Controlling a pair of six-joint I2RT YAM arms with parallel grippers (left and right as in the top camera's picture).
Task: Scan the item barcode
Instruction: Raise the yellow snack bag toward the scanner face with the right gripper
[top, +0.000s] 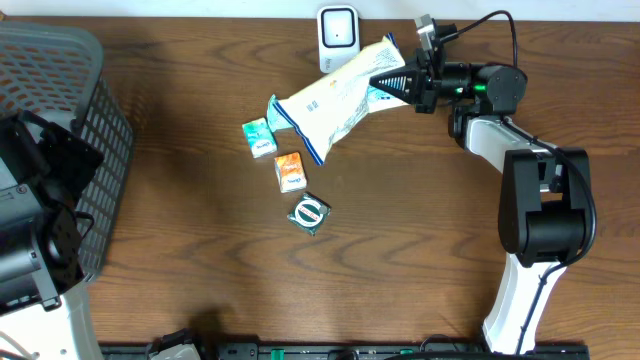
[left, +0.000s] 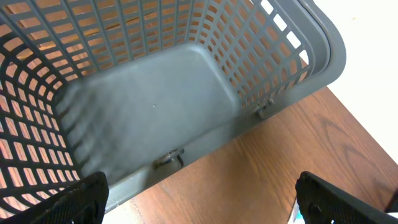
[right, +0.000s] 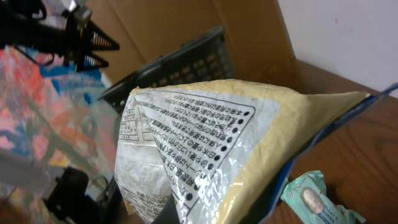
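- Left gripper (left: 200, 200), lower left of the overhead view: fingers spread wide and holding nothing. In its wrist view it hangs over the near wall of the grey basket (left: 186, 124), which looks empty where the floor shows.
- Middle of the table (top: 180, 250): a green packet (top: 259, 137), an orange packet (top: 290, 172) and a dark round-logo packet (top: 309, 213) lie loose, apart from both arms.
- Upper centre: the bag (top: 335, 100), the item in hand, slants from the green packet up toward the right. I cannot tell whether its lower end rests on the wood.
- Right gripper (top: 388, 82): clenched on the bag's upper right end. The pick therefore looks done.
- Top edge: the white scanner (top: 338, 30) stands just beyond the bag's upper corner, so I judge the bag is being presented to it.
- The right wrist view shows a printed text panel on the bag, but no barcode that I can make out. Turning the code to the scanner probably remains, and nothing shows a completed scan.
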